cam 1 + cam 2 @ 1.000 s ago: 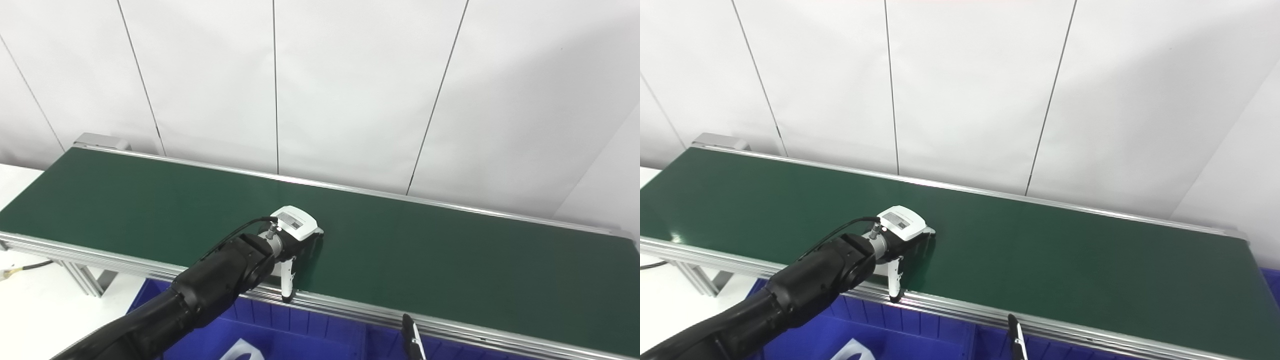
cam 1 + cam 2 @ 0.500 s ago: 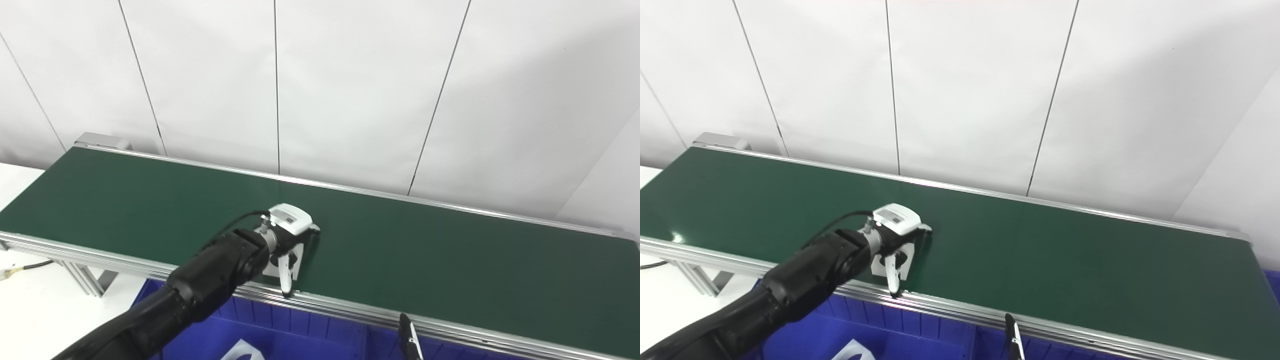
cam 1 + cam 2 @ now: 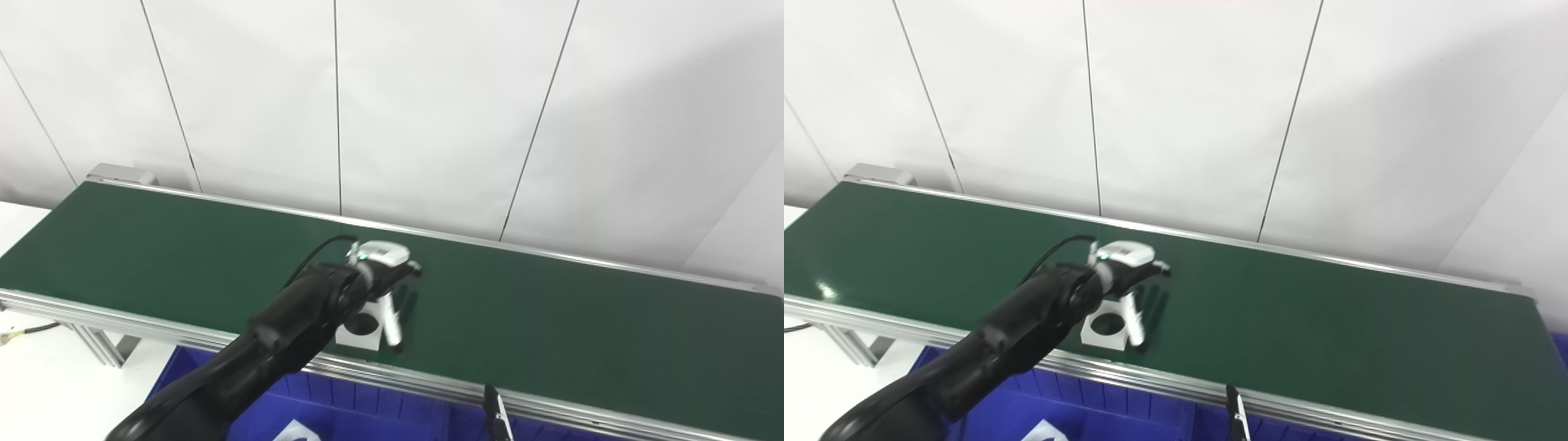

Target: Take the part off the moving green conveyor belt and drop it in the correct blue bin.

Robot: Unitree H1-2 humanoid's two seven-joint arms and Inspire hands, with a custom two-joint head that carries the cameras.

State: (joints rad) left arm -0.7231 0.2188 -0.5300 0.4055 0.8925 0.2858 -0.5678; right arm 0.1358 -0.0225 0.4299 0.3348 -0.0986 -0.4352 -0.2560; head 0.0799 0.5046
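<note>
The part [image 3: 360,328] is a flat white square block with a round hole. It lies on the green conveyor belt [image 3: 551,306] near the front rail. My left hand [image 3: 381,258] hovers just above and behind it, fingers apart and pointing down. One white finger [image 3: 391,324] hangs at the part's right edge. The hand holds nothing. Of my right hand only a fingertip [image 3: 495,415] shows at the bottom edge; its state is hidden. The part also shows in the right eye view [image 3: 1105,327].
Blue bins [image 3: 343,404] stand below the belt's front rail [image 3: 551,407], with a divider between them. A white object [image 3: 298,430] lies in the left bin. A white panelled wall [image 3: 429,110] runs behind the belt.
My left hand has moved right and further over the belt and has risen. The part, hidden under the hand before, now shows on the belt and has moved right.
</note>
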